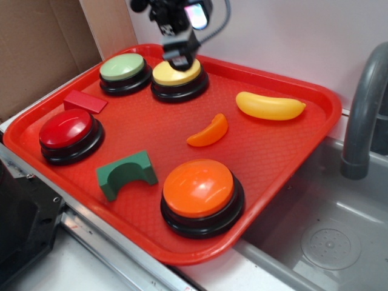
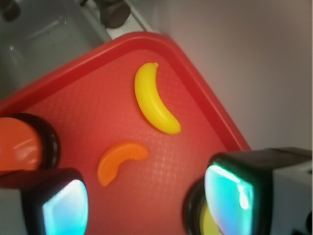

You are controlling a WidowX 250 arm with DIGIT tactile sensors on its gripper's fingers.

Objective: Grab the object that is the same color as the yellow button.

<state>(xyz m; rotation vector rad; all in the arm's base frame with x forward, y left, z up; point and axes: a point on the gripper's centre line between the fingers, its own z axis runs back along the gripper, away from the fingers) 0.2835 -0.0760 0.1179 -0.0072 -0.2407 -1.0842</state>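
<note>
the gripper (image 1: pixel 180 60), fingers spread and empty, hangs over the yellow button (image 1: pixel 179 74), while the banana (image 1: pixel 270 106) lies well to the right, lengthwise across the tray (image 1: pixel 321 97).

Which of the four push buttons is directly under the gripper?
The yellow button at the tray's back; the gripper hangs over it, unlike the green, red and orange ones.

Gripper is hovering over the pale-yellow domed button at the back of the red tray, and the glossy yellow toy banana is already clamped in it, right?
Not quite. The gripper does hover over the pale-yellow domed button on the red tray, but the glossy yellow toy banana lies free on the tray, apart from it. The exterior view shows this; the wrist view shows nothing between the fingers.
</note>
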